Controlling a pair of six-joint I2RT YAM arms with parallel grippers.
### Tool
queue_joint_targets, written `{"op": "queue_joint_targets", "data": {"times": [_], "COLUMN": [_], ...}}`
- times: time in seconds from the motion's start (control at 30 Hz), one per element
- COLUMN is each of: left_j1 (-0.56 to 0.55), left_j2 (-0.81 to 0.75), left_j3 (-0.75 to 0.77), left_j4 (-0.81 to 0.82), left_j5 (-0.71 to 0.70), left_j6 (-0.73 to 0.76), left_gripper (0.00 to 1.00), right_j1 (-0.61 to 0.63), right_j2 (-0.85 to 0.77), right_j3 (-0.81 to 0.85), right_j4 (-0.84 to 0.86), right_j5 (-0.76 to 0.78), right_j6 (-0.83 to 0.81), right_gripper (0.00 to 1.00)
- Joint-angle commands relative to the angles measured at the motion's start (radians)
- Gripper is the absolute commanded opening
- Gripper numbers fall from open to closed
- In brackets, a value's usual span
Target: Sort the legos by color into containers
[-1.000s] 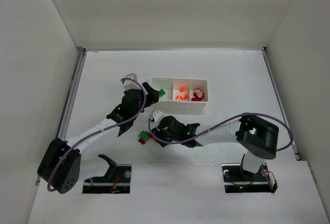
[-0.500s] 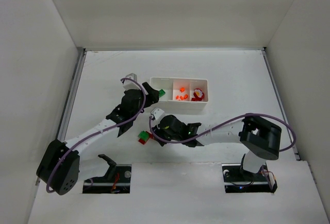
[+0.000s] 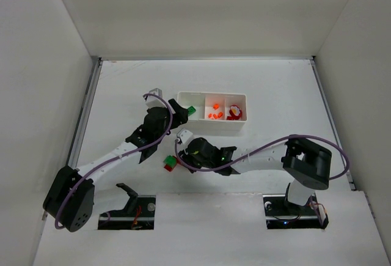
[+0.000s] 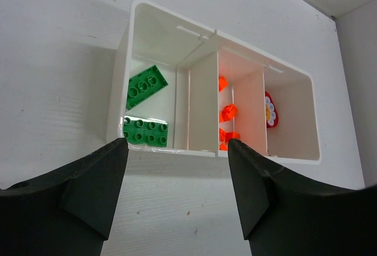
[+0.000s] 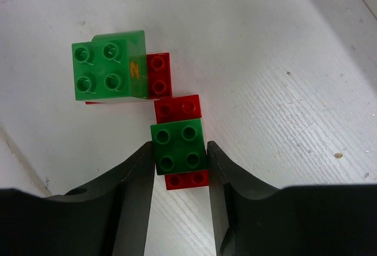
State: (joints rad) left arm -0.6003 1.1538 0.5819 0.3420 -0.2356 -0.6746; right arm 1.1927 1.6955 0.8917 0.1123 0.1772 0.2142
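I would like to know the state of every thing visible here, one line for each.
left gripper: open, empty, before the tray.
right gripper: shut on the near stack.
near stack: green brick joined on red, gripped, on the table.
far stack: green on red, joined, free.
tray: upright, all three compartments occupied.
green bricks: two, loose in left compartment.
orange pieces: middle compartment.
red piece: right compartment.

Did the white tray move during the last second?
No. The white tray keeps the same place and angle against the far edge of the table.
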Motion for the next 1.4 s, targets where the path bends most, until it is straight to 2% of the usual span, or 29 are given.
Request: {"op": "queue_joint_targets", "data": {"times": [0.0,0.2,0.33,0.5,0.67,0.97,1.13,1.37], "left_j1": [0.003,-0.003,-0.022,-0.062,-0.138,-0.259,-0.269,-0.279], "left_j2": [-0.023,-0.031,-0.037,-0.055,-0.052,0.029,0.066,0.109], "left_j3": [-0.004,0.002,0.018,0.038,0.055,0.105,0.125,0.124], "left_j4": [0.018,0.018,0.018,0.029,0.051,0.032,-0.023,0.025], "left_j5": [0.007,0.016,0.048,0.090,0.102,0.102,0.084,0.104], "left_j6": [-0.003,-0.005,-0.016,-0.036,-0.039,-0.051,-0.088,-0.158], "left_gripper": [0.66,0.66,0.66,0.66,0.66,0.64,0.62,0.60], "right_j1": [0.012,0.012,-0.012,-0.133,-0.282,-0.322,-0.344,-0.347], "right_j2": [0.009,-0.058,-0.236,-0.514,-0.645,-0.701,-0.718,-0.705], "right_j3": [0.049,0.021,-0.083,-0.282,-0.399,-0.424,-0.418,-0.410], "right_j4": [0.013,0.015,0.055,0.171,0.217,0.234,0.242,0.268], "right_j5": [0.016,0.027,0.031,-0.007,-0.073,-0.059,-0.059,-0.062], "right_j6": [-0.009,0.016,0.092,0.221,0.332,0.332,0.332,0.335], "right_gripper": [0.40,0.30,0.29,0.29,0.28,0.28,0.28,0.28]}}
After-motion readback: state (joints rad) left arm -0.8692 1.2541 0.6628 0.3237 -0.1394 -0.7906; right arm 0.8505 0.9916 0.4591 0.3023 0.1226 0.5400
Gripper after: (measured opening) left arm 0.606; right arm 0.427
